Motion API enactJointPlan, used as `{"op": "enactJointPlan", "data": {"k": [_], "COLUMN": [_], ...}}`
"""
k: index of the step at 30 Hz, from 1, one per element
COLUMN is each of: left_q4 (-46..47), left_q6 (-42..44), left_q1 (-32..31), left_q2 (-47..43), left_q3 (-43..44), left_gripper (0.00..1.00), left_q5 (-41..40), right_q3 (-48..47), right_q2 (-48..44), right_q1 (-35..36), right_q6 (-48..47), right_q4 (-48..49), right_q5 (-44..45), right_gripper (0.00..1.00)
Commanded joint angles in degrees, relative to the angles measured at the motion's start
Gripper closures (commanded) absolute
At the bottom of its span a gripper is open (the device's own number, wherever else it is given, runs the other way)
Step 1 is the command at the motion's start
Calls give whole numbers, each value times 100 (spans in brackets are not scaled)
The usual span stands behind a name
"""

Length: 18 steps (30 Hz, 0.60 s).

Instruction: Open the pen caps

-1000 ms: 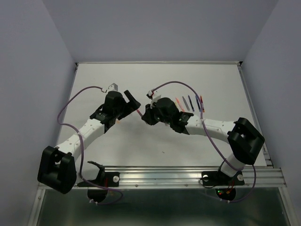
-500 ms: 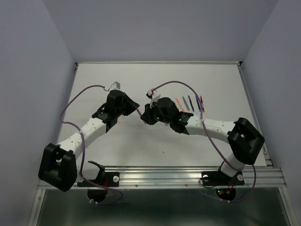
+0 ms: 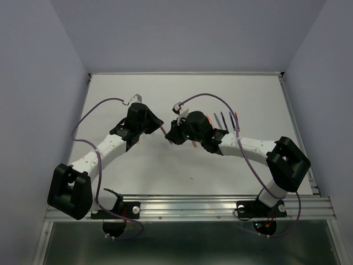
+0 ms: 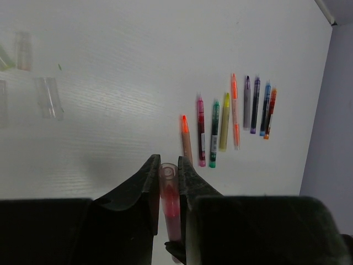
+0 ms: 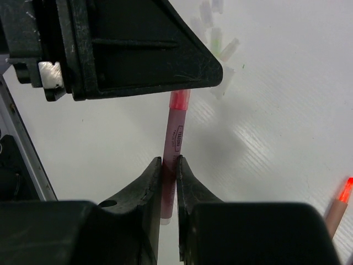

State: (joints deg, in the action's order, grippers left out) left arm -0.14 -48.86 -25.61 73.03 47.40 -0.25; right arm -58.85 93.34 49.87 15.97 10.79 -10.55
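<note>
Both arms met over the middle of the table [image 3: 182,165], and the pink pen [image 5: 172,138] was strung between them. The right gripper [image 5: 168,162] was pinched on its barrel, jaws closed down to the pen's width. The left gripper [image 4: 167,164] was clamped just as narrowly on the pink cap [image 4: 169,190] at the other end. From the right wrist, the cap sat at 12 o'clock of the barrel, butted against it. The left gripper's black body filled the top of that view, so there was very little air between the two heads. Out at 1 o'clock from the left wrist lay the row of pens [image 4: 225,121], side by side and well clear of the held pen. The loose caps [image 4: 49,98] rested at 10 o'clock, blurred, also well apart. From above, the row lay at 3 o'clock of the right gripper, just beside the right arm [image 3: 248,148], tight quarters there. Bare white surface ran wide toward 6 o'clock up to the near rail [image 3: 193,205] and toward 12 o'clock up to the back wall [image 3: 182,33]. Both side edges were well off.
</note>
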Motion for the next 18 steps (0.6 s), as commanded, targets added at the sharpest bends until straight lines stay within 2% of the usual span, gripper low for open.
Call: {"op": "enactJointPlan", "data": {"k": [1,6,14,17,18], "left_q4": [707,752,691,778,892], "left_q6": [298,237,0,-27,-10], "left_q1": [582,969,1224,1304,1304], "left_q2": [280,536,536,466,457], "left_q3": [796,1341,1281,1193,1149], "left_gripper": [100,100,100,100,100], "left_q5": [-941,-1065,-1459,-1162,-1031], "right_q3": [548,1191,1446,1342,1141], "right_q2": [-245,-764,-1072,-1011,-924], "right_q1": [303,436,436,436,436], "right_q6": [11,484,829,717,645], "right_q4": [-490,-367,-236,-252,-322], "right_q5": [-1599,-1863,-1555,-1161,-769], "right_gripper": [99,99,99,99,99]}}
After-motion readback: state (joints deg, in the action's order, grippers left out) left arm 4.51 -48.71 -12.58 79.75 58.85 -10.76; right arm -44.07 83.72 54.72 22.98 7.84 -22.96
